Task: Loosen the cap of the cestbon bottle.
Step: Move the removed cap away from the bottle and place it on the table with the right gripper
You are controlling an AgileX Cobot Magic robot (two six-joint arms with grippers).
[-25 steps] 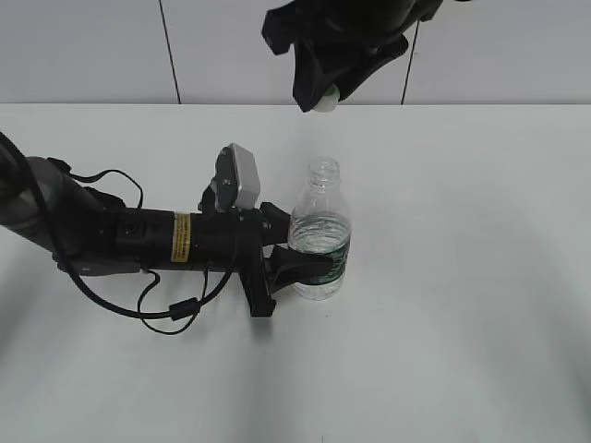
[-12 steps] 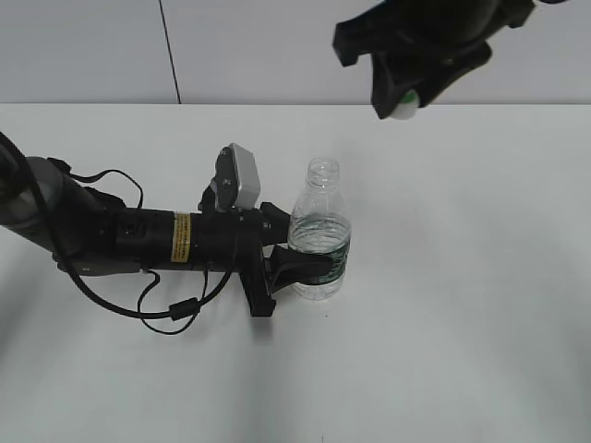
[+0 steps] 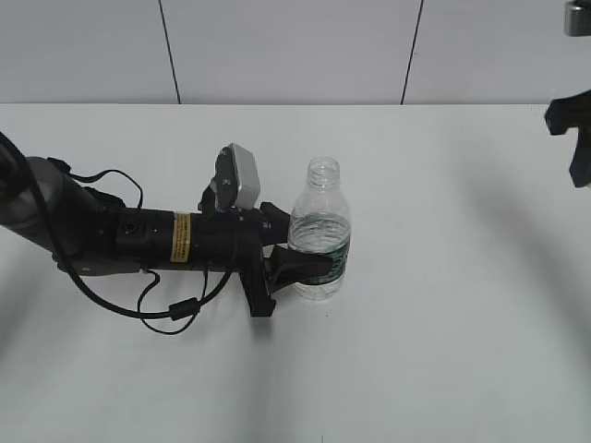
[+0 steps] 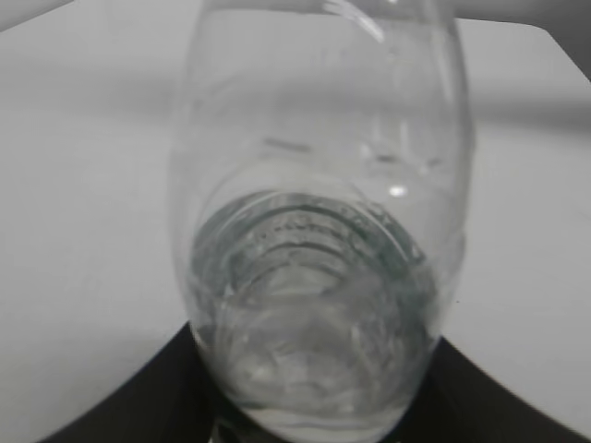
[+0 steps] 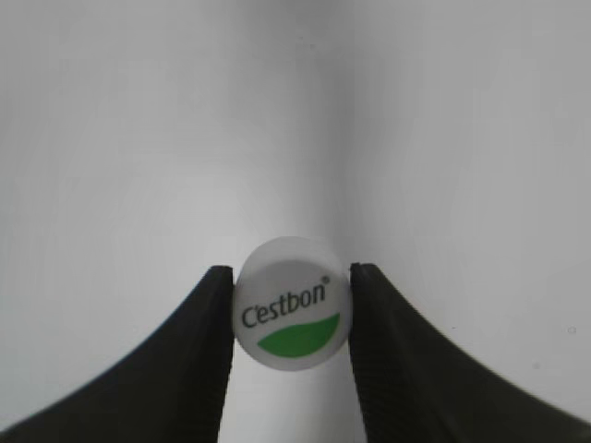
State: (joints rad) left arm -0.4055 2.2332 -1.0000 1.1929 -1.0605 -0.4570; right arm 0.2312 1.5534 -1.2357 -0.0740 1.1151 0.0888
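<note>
The cestbon bottle (image 3: 319,242) stands upright on the white table, its neck open with no cap on it. My left gripper (image 3: 294,258) is shut on its lower body at the dark green label. The bottle fills the left wrist view (image 4: 319,258), and the jaws (image 4: 314,406) show as dark shapes on both sides of it. My right gripper (image 5: 291,314) is shut on the white cap (image 5: 292,315), which carries dark Cestbon lettering and a green leaf mark. In the exterior view only a dark piece of the right gripper (image 3: 577,138) shows at the right edge, far from the bottle.
The left arm (image 3: 120,242) lies along the table (image 3: 443,351) from the left, with loose black cables beside it. A white tiled wall (image 3: 277,46) runs along the back edge.
My right gripper with the cap has swung from above the bottle to the far right edge of the exterior view. The left arm and bottle have not moved.
</note>
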